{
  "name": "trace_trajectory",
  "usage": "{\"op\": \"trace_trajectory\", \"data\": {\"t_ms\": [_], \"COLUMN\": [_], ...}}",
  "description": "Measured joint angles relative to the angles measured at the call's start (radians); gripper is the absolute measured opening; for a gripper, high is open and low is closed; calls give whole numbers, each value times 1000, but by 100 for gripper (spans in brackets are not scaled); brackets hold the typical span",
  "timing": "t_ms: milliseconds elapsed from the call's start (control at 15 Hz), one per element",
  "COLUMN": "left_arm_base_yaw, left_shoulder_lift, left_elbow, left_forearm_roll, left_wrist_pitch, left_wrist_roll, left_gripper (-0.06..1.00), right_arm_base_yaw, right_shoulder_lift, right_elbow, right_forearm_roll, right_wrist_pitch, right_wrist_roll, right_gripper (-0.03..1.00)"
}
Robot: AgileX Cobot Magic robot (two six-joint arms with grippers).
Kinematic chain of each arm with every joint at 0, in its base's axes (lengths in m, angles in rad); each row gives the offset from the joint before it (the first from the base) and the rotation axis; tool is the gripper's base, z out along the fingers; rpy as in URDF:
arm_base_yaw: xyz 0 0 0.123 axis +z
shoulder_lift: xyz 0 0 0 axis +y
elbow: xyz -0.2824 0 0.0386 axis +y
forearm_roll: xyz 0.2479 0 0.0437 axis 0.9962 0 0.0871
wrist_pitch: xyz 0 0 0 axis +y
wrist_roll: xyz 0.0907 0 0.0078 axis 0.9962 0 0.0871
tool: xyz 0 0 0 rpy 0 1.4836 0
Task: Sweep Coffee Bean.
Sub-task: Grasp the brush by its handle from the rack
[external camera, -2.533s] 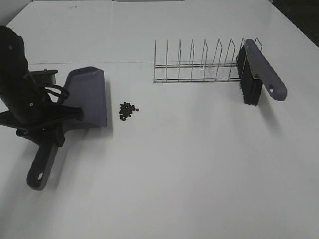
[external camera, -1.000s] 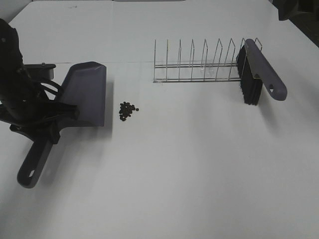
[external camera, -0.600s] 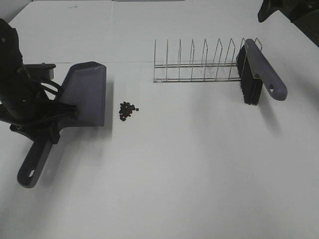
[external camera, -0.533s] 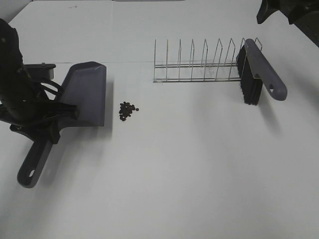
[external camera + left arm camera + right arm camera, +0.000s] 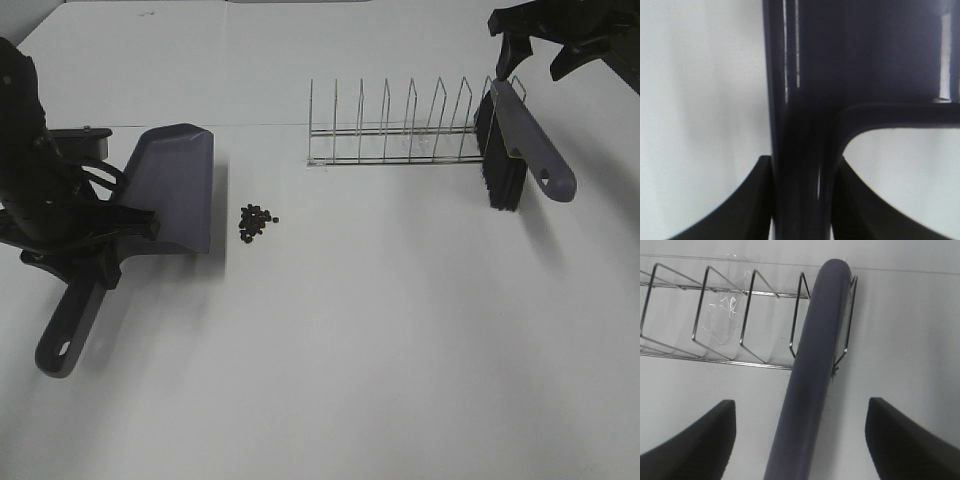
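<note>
A white table point(image 5: 400, 350) fills almost the whole high view. It is matte and evenly lit, and a faint straight seam point(image 5: 260, 125) runs across its far left part. Beyond the far right corner the room falls away into dark (nothing there can be made out).

The coffee bean point(image 5: 256, 222) cluster lies on the bare surface left of the middle, a tight dark patch with one or two beans a little loose at its right side. Just to its left, apart from it, is the straight front edge of the grey dustpan point(image 5: 175, 190). The dustpan's handle point(image 5: 68, 330) runs toward the near left. The left gripper point(image 5: 802, 200) is clamped narrow on the neck of that handle. In the left wrist view its black fingers point(image 5: 752, 200) press against either side of it.

At the far right a wire rack point(image 5: 400, 130) stands on the table, a row of thin upright loops. The brush point(image 5: 520, 140) leans in the rack's last slot at the right end, with its black bristles point(image 5: 500, 175) hanging down to the tabletop and its grey handle slanting out toward the near right. The right gripper point(image 5: 800, 440) hangs over the upper end of that handle with its jaws spread wide. One finger stands well clear on each side, and neither touches the brush.
</note>
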Motion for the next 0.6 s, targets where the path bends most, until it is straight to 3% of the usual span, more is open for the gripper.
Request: {"op": "trace_trajectory", "data": {"t_ms": [333,600], "left_arm_base_yaw": [0,0], "left_shoulder_lift": [0,0], "left_elbow": [0,0], "left_forearm_roll": [0,0], "left_wrist_pitch": [0,1], "left_wrist_roll": [0,0], "left_gripper": [26,26], "right_arm_base_yaw": [0,0], "right_shoulder_lift": [103,146], "right_elbow": [-6,-9], "right_forearm_roll": [0,0], "right_wrist_pitch": [-5,-12], "right_wrist_roll": [0,1], "right_gripper": [57,41]}}
